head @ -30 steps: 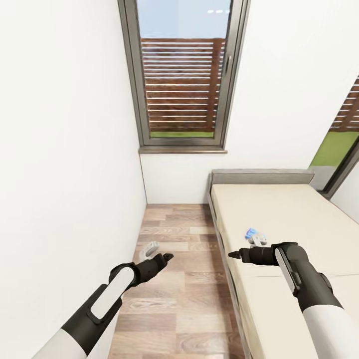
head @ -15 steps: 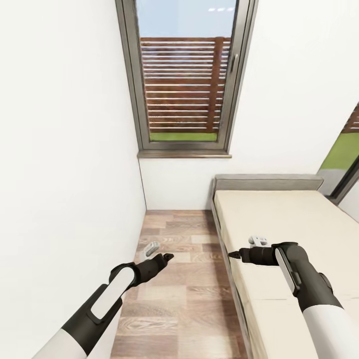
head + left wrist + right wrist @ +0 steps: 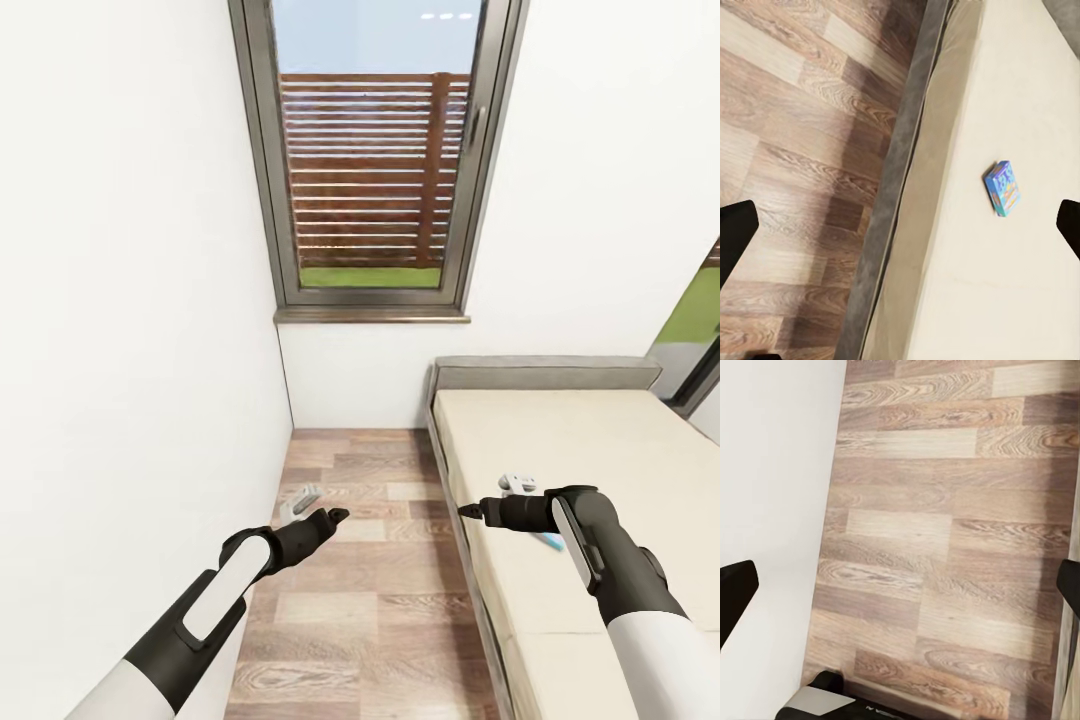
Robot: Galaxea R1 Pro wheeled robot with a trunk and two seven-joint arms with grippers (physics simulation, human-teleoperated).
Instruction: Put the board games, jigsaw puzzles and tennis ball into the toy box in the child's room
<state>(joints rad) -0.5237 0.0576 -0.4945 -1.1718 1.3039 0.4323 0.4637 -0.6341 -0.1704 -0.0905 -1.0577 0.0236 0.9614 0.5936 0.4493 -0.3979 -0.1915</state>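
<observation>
White walls close in a narrow strip of plank floor [image 3: 370, 560] beside the bed [image 3: 580, 450], with a tall grey-framed window [image 3: 370, 160] straight ahead. Over the last second the whole scene has slid down and grown a little in the head view, so the robot has rolled closer and the camera with it; nothing in the room itself has moved. A second ago the blue game lay in plain sight on the mattress just ahead of the right arm. Now only a thin blue sliver pokes out beside that forearm, and the left wrist view shows the blue game [image 3: 1003, 187] lying flat on the beige mattress, near the bed's grey side rail and well apart from either claw. To my eye that means the robot is lining up on the bed to collect this game, with nothing picked up yet.

The left claw [image 3: 318, 520] hangs over the floor, pointing towards the bed, and its wrist view shows the two fingers far apart at the picture's edges, wide and empty. The right claw [image 3: 478, 511] reaches across the bed's edge towards the floor, likewise spread wide with nothing between its fingers. Neither touches anything.
</observation>
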